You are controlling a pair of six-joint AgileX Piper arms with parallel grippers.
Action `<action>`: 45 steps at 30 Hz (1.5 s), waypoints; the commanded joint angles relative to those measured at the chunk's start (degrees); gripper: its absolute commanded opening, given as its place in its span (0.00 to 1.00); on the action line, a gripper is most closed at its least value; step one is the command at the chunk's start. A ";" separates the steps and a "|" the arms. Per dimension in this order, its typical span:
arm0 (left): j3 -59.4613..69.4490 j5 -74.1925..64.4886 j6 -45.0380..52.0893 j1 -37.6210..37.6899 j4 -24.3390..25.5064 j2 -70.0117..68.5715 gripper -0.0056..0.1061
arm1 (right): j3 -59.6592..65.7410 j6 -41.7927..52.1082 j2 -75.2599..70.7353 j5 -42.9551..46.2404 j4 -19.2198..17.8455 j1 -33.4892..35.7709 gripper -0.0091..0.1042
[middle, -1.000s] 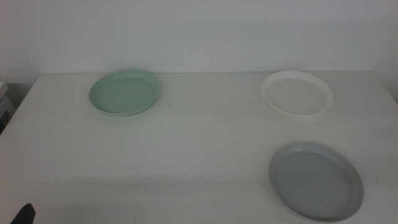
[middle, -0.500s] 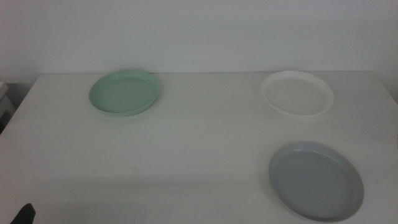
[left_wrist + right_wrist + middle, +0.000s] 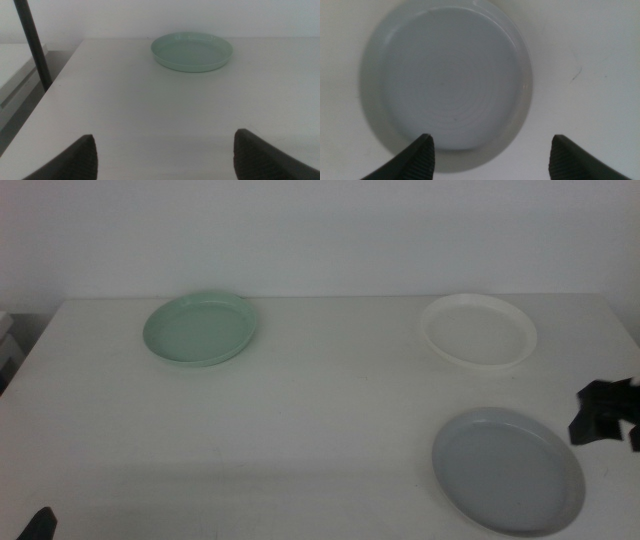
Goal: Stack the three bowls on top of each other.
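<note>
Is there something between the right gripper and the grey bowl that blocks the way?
No, nothing visible does. The right gripper hangs with open jaws above the grey bowl, and only bare table lies around it. The left gripper waits at the table's near left corner.

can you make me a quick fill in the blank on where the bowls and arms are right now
1. The right pincer hovers, jaws open, above the ____ bowl.
2. The bowl far from the other two is the ____ one.
3. The white bowl lies ____ the grey one, apart from it.
4. The left pincer waits with jaws ____.

Missing words: grey; green; behind; open
</note>
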State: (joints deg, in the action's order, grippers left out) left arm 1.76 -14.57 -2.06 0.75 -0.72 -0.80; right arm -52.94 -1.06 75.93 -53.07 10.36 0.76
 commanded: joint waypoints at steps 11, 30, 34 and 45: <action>-0.26 4.89 -0.61 0.35 -0.04 -0.76 0.98 | -1.94 0.56 16.47 10.22 -1.56 -0.53 0.59; -0.26 4.89 -0.61 0.35 -0.04 -0.76 0.98 | -3.13 0.04 20.57 9.93 -2.39 0.28 0.07; -0.26 4.89 -0.61 0.35 -0.04 -0.76 0.98 | -6.66 -2.00 16.81 6.84 -1.98 3.28 0.07; -0.26 4.84 -0.61 0.35 -0.04 -0.76 0.98 | -22.37 -5.92 20.45 4.49 2.90 19.03 0.08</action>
State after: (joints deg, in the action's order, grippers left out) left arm 1.76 -14.57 -2.06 0.75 -0.72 -0.80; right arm -72.03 -6.80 96.94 -49.50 12.28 18.42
